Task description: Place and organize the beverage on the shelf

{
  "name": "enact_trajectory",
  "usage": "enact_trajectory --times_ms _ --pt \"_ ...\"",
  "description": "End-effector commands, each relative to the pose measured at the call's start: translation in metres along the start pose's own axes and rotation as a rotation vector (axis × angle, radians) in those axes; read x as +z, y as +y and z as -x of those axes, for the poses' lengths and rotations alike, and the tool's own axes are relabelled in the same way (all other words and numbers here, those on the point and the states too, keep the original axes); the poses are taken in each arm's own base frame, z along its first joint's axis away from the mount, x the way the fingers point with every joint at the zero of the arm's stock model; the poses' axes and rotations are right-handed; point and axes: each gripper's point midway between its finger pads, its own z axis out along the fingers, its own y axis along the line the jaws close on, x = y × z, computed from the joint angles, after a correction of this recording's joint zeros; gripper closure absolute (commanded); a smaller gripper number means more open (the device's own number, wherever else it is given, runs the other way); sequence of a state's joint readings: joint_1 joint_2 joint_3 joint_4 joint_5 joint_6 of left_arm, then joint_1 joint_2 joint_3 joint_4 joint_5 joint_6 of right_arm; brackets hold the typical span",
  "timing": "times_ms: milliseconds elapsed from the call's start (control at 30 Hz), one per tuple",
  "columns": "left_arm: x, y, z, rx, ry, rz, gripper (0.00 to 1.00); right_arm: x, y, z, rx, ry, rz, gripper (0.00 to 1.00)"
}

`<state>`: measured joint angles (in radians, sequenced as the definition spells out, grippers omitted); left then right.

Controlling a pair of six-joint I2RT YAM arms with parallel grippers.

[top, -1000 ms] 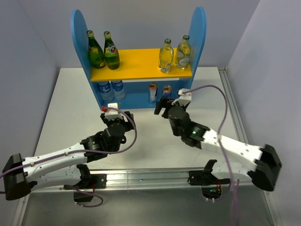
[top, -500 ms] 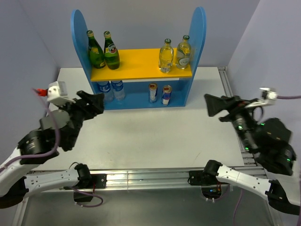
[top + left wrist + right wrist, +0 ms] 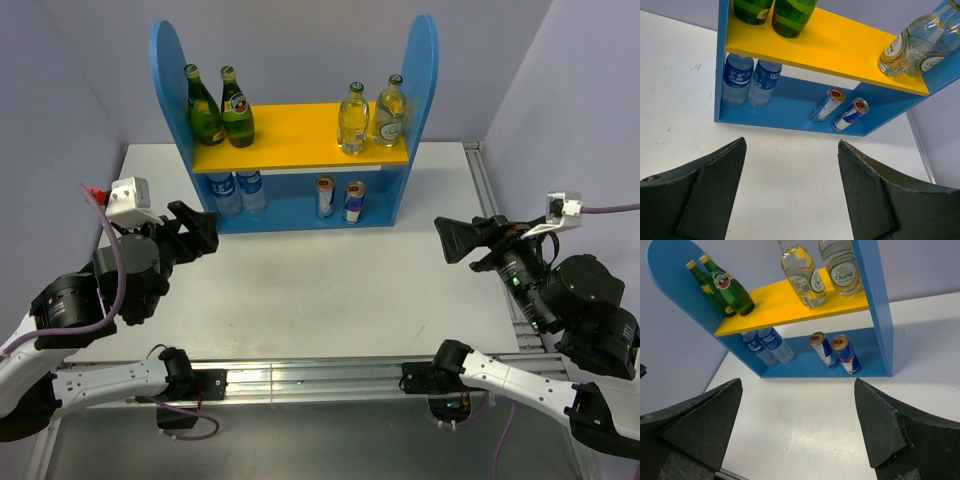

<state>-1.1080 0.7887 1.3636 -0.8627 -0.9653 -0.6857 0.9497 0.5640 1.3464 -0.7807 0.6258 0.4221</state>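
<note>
Drinks all on shelf (image 3: 300,138): green glass btls (image 3: 221,108) + clear btls (image 3: 371,115) top, cans (image 3: 339,199) below; glass prob. heavy, slick, breakable, so grip mid-body; L jaws, R jaws wide, empty.

This is looking like a robotics lab test cell, not a shop or a home; plain pale panels (image 3: 60,100) are boxing in a bare white tabletop (image 3: 330,290); a left arm (image 3: 110,378) and a right arm (image 3: 520,385) are sitting bolted to an aluminium rail (image 3: 320,372) at the near edge, trailing purple cables (image 3: 612,208); the shelf (image 3: 300,140) (toy-bright blue and yellow) is looking like a staged prop.
</note>
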Motion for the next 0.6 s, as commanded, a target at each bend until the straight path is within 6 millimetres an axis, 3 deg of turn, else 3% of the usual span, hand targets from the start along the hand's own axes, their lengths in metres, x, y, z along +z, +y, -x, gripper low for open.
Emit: enact_trajectory --times_ms 0,567 --pt "-0.0042 -0.0019 0.0049 -0.018 0.004 -0.020 0.20 0.0003 0.0026 -0.0050 -0.016 0.018 0.018 0.00" --pt "-0.0016 0.0007 0.0002 -0.005 -0.008 -0.015 0.19 0.0017 0.0121 -0.0072 -0.026 0.016 0.074 0.00"
